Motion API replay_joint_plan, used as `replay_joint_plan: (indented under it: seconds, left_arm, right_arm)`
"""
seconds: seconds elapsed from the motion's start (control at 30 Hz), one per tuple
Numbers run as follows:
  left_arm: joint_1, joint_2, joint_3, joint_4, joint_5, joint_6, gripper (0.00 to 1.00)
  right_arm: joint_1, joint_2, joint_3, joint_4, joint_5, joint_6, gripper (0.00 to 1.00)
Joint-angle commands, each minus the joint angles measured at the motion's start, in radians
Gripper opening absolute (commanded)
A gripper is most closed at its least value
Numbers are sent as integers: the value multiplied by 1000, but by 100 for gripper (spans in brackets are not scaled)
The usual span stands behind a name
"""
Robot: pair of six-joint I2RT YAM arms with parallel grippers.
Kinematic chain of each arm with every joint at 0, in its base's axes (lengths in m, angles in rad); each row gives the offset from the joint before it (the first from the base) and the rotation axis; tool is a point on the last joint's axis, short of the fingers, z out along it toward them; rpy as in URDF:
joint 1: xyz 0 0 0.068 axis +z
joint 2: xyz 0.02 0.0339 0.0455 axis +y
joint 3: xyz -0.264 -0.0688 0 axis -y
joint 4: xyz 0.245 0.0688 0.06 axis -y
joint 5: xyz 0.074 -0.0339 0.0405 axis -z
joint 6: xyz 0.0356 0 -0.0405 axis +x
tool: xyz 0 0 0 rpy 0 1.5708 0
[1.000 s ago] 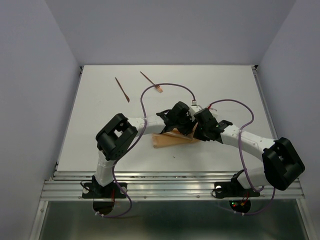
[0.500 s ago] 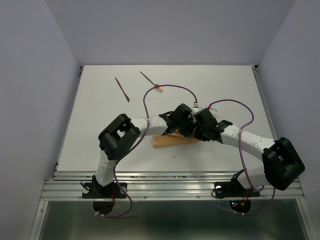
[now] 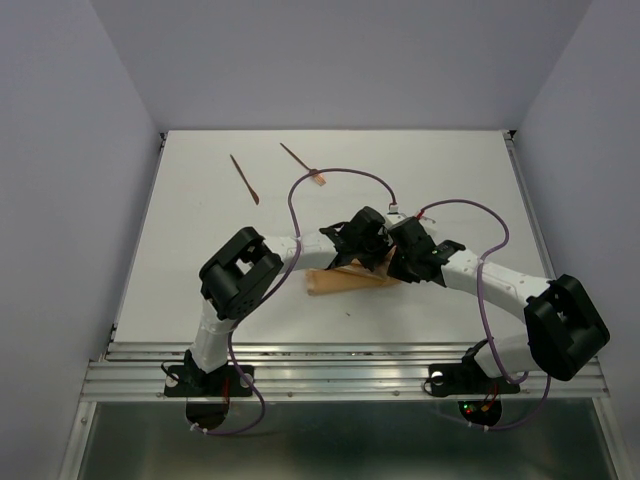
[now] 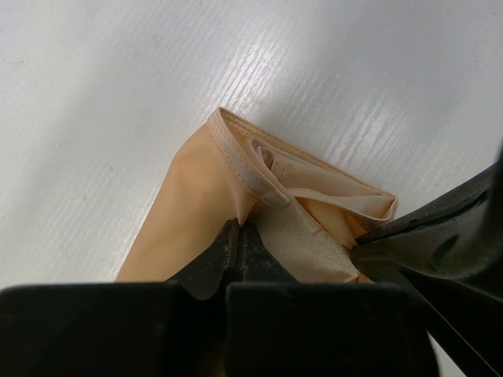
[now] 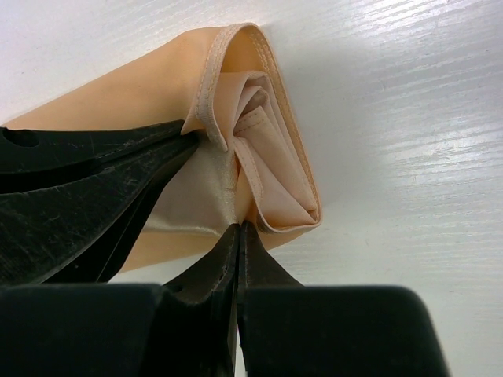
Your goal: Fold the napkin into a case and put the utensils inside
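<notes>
Bright, even light — soft shadows, table glare, near jaws blurred.

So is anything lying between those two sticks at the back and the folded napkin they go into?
Nothing lies on the table between the utensils and the napkin. But the left pincer and right pincer are both shut on the napkin's layered end, and a purple cable loops above that stretch.

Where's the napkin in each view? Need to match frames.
Top external: napkin, mid-frame, partly covered.
Left wrist: napkin, centre, running to lower left.
Right wrist: napkin, upper left to centre.
Shared landmark: its stitched hem, the same hem in the right wrist view; hidden from above.
</notes>
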Motion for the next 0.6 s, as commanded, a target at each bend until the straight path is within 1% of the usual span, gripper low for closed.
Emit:
replay_joint_plan:
  seconds: [0.0,0.27,0.57]
  left_arm:
    - [-5,-35,13,-9,7,-2,0]
    - [0,-85,-43,-6,108,-31,0]
    - [9,-118,-98,22,160,-65,0]
  right_arm:
    - [14,-21,3,19,23,2,1]
    - [5,-33,1,19,37,25,1]
    - [-13,-40,-2,19,49,44,1]
